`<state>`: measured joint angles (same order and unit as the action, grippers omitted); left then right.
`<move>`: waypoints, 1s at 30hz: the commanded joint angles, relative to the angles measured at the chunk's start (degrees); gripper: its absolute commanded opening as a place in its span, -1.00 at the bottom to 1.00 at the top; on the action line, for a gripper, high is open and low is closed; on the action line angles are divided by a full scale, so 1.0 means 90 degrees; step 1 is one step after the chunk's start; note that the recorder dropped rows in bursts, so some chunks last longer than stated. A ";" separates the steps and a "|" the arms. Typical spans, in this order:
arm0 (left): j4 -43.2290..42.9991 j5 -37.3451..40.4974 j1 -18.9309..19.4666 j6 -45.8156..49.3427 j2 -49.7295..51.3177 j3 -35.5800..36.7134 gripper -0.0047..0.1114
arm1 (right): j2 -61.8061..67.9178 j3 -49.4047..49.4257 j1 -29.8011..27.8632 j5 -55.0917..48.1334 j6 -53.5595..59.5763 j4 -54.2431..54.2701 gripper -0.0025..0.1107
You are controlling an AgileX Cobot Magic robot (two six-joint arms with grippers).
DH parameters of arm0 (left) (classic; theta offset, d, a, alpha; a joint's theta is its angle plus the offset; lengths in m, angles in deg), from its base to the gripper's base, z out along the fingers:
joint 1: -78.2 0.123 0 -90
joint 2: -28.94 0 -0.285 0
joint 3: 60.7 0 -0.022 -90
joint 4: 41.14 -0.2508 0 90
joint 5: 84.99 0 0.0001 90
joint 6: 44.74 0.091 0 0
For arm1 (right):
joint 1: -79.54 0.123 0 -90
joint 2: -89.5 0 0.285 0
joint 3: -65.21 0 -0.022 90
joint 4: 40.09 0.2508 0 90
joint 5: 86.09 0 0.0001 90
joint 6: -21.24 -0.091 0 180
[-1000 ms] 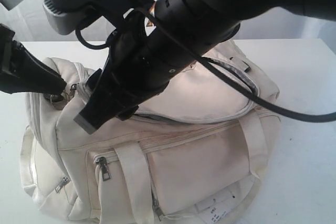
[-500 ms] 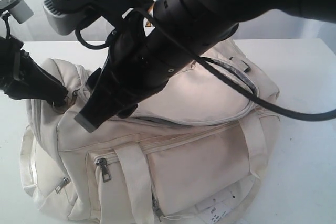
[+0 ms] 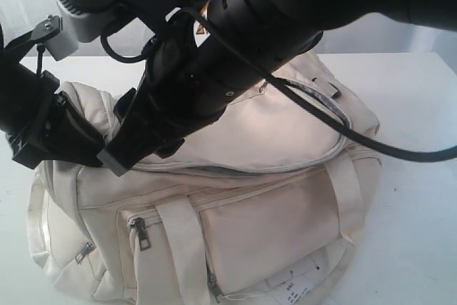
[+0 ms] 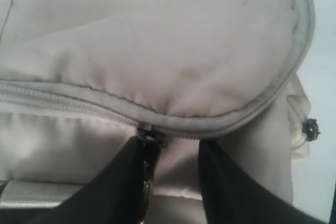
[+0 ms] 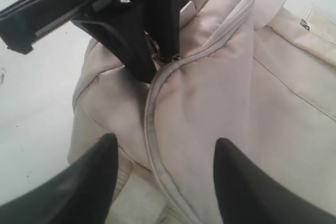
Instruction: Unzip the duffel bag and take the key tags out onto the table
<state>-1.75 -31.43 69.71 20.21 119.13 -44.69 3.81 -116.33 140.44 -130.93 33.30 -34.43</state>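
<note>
Left wrist view: my left hand [image 4: 173, 148] stood half open, fingers [image 4: 226, 182] either side of zipper pull [image 4: 148, 179], nothing clamped. Right hand [image 5: 166, 140] stood half open over duffel bag [image 3: 271, 219], empty. Bag sat on wide white worktop [image 3: 414, 105].

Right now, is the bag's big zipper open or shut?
Partly open, as far as shows. The zipper runs open along much of the flap, grey lining peeks out, and the left gripper sits at its pull.
</note>
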 commanded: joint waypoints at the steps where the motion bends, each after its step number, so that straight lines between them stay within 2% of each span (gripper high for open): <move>1: -0.0564 -0.0105 -0.0029 -0.0474 0.0003 0.0061 -0.40 | 0.0003 0.0016 -0.0044 0.0044 -0.0035 -0.0028 -0.04; 5: -0.0666 -0.0121 -0.0029 -0.0542 0.0003 0.0061 -0.67 | 0.0003 0.0016 -0.0044 -0.0005 -0.0035 -0.0028 -0.04; 7: -0.0551 -0.0121 -0.0029 -0.0542 -0.0039 0.0061 -0.90 | 0.0003 0.0016 -0.0044 -0.0018 -0.0035 -0.0028 -0.04; 8: -0.0474 -0.0079 -0.0029 -0.0531 -0.0111 0.0061 -0.92 | 0.0020 0.0016 -0.0044 -0.0018 0.0122 -0.0042 -0.02; 13: -0.0251 -0.0051 -0.0029 -0.0531 -0.0603 0.0049 -0.92 | 0.0346 0.0016 -0.0030 -0.0018 0.0695 -0.0029 0.20; 23: -0.0251 -0.0234 -0.0029 -0.0557 -0.1476 0.0049 -0.92 | 0.1028 0.0016 -0.0030 0.0227 0.0695 -0.0040 0.20; 26: -0.0251 -0.0234 -0.0029 -0.0557 -0.1630 0.0049 -0.92 | 0.1072 0.0016 -0.0030 0.0301 0.0683 -0.0055 0.13; 30: -0.0241 -0.0339 -0.0029 -0.0557 -0.1782 0.0049 -0.92 | 0.1071 0.0016 -0.0030 0.0387 0.0659 -0.0055 -0.14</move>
<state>-5.17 -34.88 69.71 15.71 104.37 -44.69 13.44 -116.33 140.44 -128.67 39.02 -34.62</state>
